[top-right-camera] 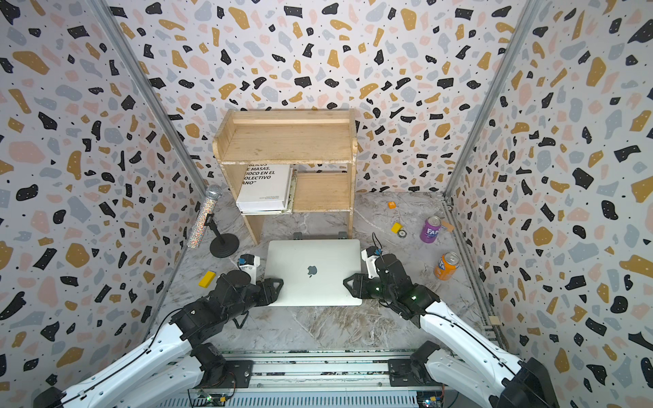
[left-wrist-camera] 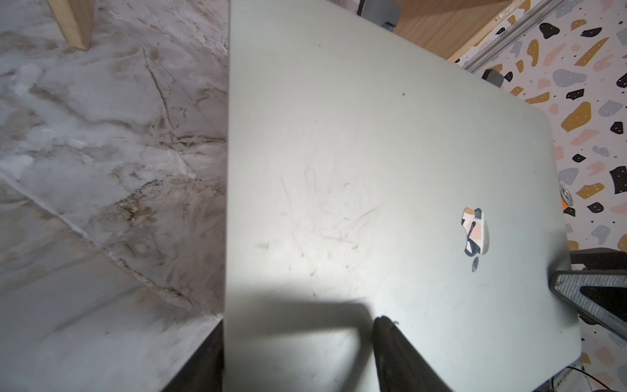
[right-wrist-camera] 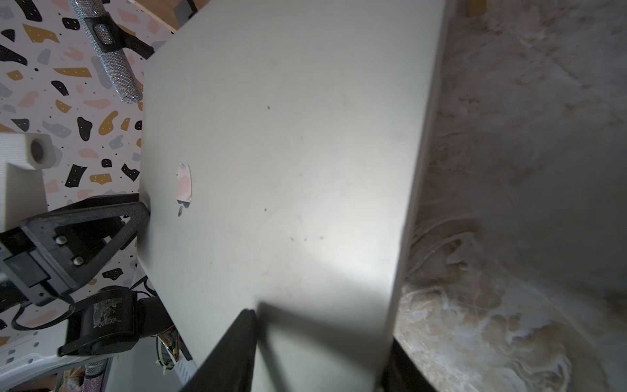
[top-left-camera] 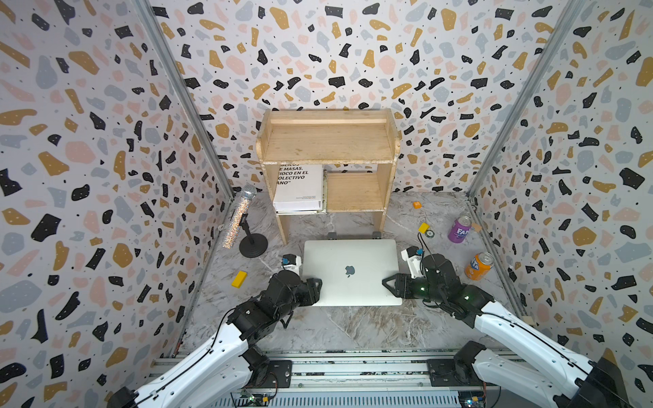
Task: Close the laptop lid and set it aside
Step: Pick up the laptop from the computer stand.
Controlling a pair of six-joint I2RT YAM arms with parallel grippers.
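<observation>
laptop lid (top-left-camera: 351, 272) closed, screen hidden

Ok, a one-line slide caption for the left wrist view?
Closed laptop lid fills the frame over the marble table, left gripper jaws straddling its edge.
</observation>
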